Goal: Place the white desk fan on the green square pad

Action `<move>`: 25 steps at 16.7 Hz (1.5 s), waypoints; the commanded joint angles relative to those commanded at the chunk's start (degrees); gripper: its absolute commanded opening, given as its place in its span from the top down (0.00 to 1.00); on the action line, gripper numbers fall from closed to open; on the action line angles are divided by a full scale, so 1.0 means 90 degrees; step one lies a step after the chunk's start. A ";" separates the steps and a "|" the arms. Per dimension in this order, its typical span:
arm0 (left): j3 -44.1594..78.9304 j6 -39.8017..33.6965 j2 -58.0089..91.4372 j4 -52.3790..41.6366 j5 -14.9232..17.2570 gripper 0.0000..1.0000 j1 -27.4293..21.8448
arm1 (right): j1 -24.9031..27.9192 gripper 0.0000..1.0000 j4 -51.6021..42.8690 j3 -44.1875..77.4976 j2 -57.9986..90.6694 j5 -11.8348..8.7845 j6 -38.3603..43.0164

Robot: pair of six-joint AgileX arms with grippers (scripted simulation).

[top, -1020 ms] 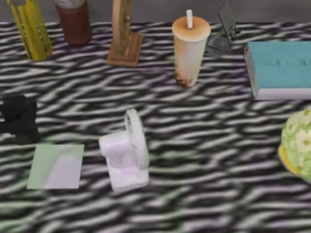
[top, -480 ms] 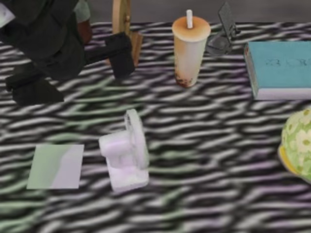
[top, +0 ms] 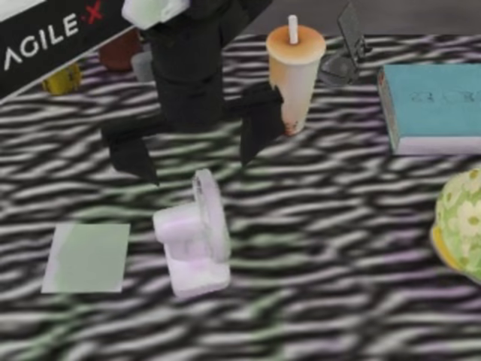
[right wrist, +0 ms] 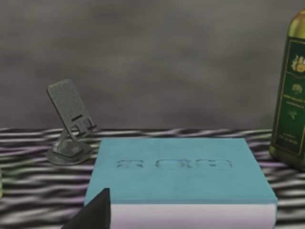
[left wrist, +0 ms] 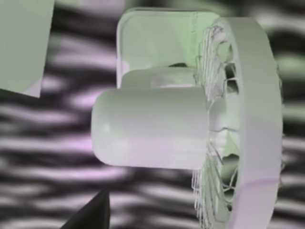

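The table (top: pixel 338 301) carries a black-and-white striped cloth across its whole surface. The left arm (top: pixel 188 68) reaches in from the top view's upper left, over the back left part of the table; its claw (top: pixel 197 147) hangs above the table just behind the fan, fingers (top: pixel 259 128) spread wide and holding nothing. The right arm does not appear in the top view; only a dark fingertip (right wrist: pixel 90 212) shows in its wrist view, so whether that claw is spread or pressed together cannot be told.

A teal book (top: pixel 432 105) lies flat at the back right. A green floral bowl (top: pixel 462 222) sits at the right edge, its contents not visible. A tall orange-white cup (top: pixel 294 75) stands upright at the back centre with a white straw (top: pixel 293 28) rising from its lid.

The white fan (top: pixel 194 233) stands on the cloth left of centre, ring guard upright, motor housing (left wrist: pixel 147 126) pointing toward the pad. The green pad (top: pixel 86 257) lies flat just to the fan's left, apart from it and bare.

A grey phone stand (top: pixel 346 49) stands behind the cup. A dark green bottle (right wrist: pixel 290 95) stands beside the book in the right wrist view.
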 joint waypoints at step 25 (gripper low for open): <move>-0.1211 -0.0021 0.0065 0.1205 0.0000 0.53 -0.0012 | 0.0000 0.00 0.0000 0.0000 0.0000 0.0000 0.0000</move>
